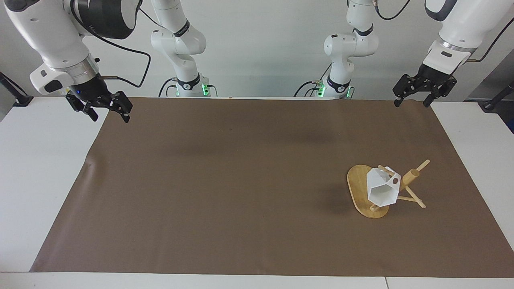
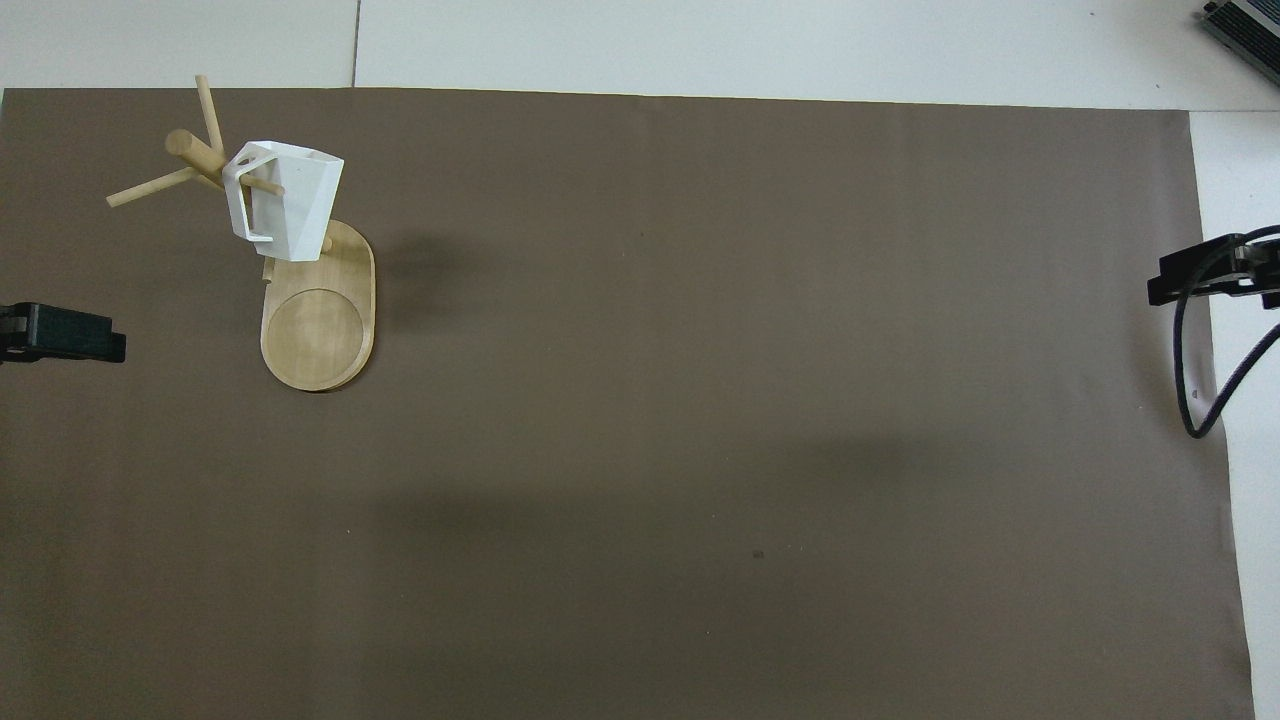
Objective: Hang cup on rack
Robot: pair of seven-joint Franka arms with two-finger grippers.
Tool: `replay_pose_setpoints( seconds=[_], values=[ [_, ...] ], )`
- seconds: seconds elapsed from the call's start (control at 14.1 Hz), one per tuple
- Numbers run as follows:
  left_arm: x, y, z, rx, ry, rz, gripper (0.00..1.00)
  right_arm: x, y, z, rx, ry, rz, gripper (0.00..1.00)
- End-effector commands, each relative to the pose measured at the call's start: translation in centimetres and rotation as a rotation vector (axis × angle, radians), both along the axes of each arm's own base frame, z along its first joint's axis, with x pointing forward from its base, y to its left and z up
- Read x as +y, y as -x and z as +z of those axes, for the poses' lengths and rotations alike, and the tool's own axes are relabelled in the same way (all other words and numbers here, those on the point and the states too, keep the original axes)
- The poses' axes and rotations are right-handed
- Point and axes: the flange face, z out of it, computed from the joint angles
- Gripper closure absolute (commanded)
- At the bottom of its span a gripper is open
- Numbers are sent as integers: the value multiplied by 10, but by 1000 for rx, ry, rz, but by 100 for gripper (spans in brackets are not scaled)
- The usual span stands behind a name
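Brown mat (image 1: 241, 180) over white table (image 1: 40, 168)

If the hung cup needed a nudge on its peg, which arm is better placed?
Probably the left: the cup hangs on the rack at the left arm's end of the table. Left gripper is open there; right gripper, also open, waits at the right arm's end.

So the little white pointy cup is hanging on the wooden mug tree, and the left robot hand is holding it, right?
Not quite. The small white faceted cup does hang on a peg of the light bamboo mug tree, but the left gripper is not holding it. The facing view shows it open, up over the brown mat's edge near the robots.
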Motion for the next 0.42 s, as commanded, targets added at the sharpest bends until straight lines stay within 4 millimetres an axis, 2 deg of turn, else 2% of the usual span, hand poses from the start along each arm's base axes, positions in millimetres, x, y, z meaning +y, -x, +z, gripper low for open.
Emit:
replay_pose_setpoints(
  seconds=[0.0, 0.35],
  values=[
    [2, 7, -1, -10, 9, -1, 0, 1, 7, 3, 7, -17, -18, 0],
    [0, 7, -4, -10, 9, -7, 0, 1, 7, 3, 7, -17, -18, 0]
  ],
)
